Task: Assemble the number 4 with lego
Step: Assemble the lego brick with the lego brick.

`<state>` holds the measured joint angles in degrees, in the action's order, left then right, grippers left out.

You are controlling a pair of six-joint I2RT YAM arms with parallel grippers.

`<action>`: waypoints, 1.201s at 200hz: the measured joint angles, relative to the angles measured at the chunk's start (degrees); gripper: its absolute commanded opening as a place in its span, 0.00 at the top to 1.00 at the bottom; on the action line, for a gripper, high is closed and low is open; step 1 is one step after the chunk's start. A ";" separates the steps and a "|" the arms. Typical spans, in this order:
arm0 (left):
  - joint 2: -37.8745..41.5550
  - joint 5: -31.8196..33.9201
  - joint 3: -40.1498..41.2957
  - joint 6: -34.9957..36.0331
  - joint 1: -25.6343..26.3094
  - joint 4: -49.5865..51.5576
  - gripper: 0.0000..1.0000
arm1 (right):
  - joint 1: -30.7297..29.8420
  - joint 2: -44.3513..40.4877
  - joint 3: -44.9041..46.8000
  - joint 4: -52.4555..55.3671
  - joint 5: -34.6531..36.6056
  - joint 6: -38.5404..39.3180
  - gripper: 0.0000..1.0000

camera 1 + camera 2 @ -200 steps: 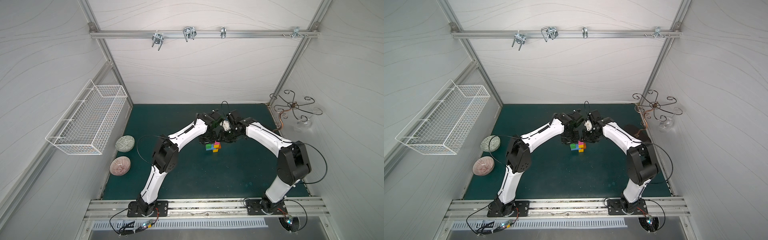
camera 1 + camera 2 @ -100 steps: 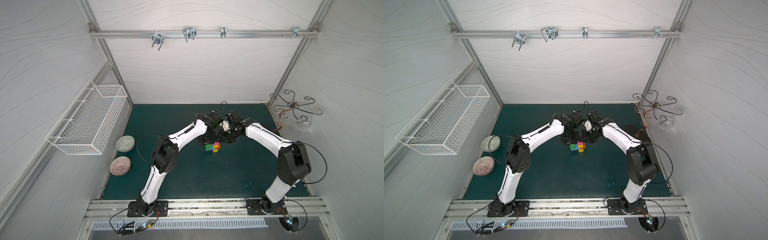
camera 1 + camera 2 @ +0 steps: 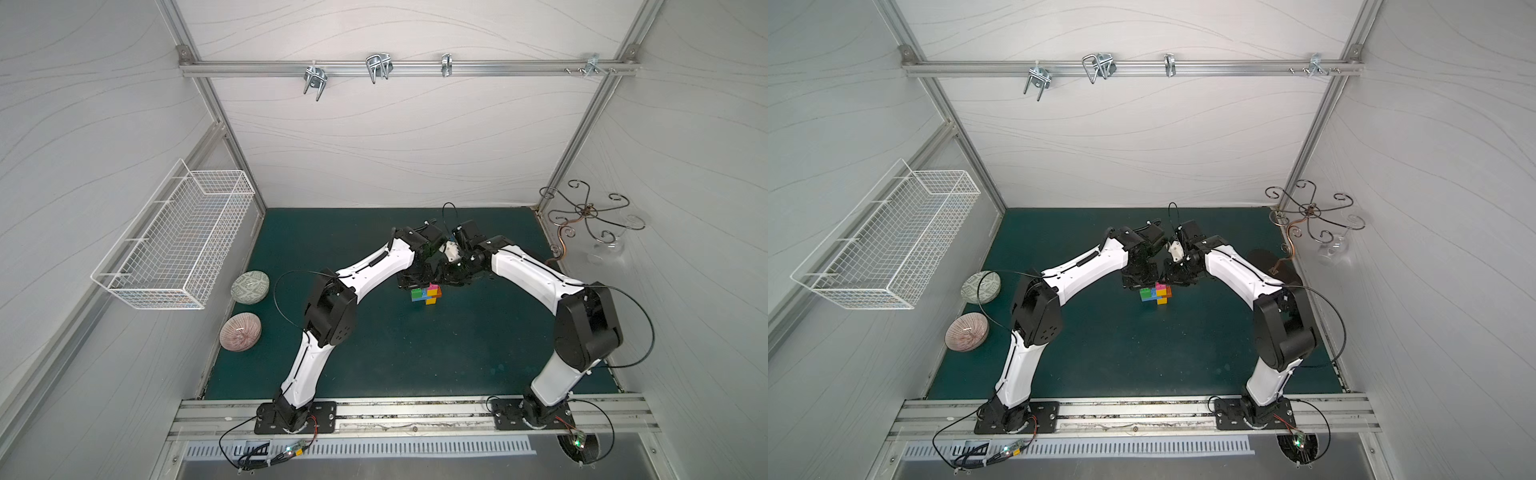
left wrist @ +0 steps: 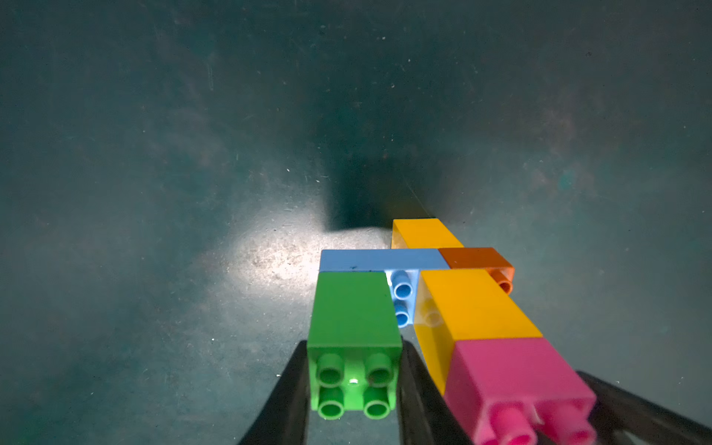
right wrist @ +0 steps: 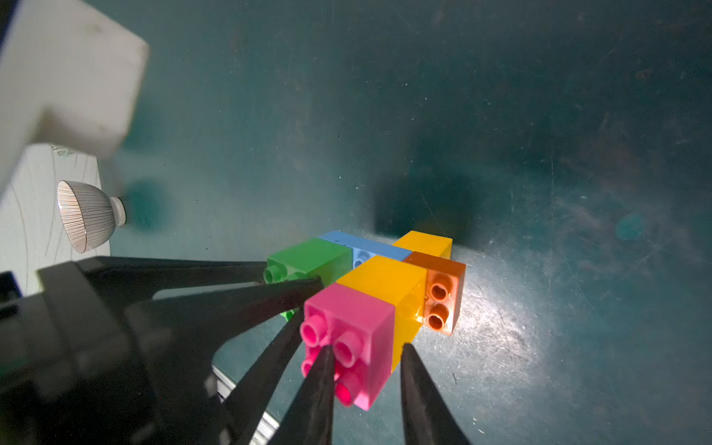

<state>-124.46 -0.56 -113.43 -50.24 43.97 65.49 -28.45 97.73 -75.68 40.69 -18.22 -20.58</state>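
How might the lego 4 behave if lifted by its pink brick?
Probably stiff: the 4 is hard bricks pressed together. Likely light: small plastic. It might tilt, as the green brick and blue bar stick out beside the pink brick.

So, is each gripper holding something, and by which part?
The left gripper clamps the green brick by its two side faces; right gripper holds nothing, its fingers stand apart at the pink brick. Both bricks are joined into the number 4.

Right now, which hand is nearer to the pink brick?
Right. The right hand is at the pink brick itself; the left hand clamps the neighbouring green brick.
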 measured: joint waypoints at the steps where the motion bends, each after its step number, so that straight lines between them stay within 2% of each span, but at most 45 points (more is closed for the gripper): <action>1: 0.00 0.00 -0.02 0.00 0.00 0.00 0.88 | 0.00 0.00 0.00 0.00 0.02 0.00 0.70; 71: 0.00 -0.02 -0.24 0.28 0.00 0.09 0.78 | 0.09 -0.13 0.07 0.22 0.15 0.00 0.70; 171: 0.00 -0.07 -0.87 0.55 0.15 0.07 0.57 | 0.46 -0.33 0.33 0.33 0.31 0.02 0.68; 240: 0.00 -0.33 -0.98 0.96 0.59 0.00 0.49 | 0.46 -0.33 0.33 0.46 0.35 0.02 0.67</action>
<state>-124.46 -0.89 -114.41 -49.28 44.56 65.49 -27.99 97.41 -75.35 41.15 -17.87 -20.56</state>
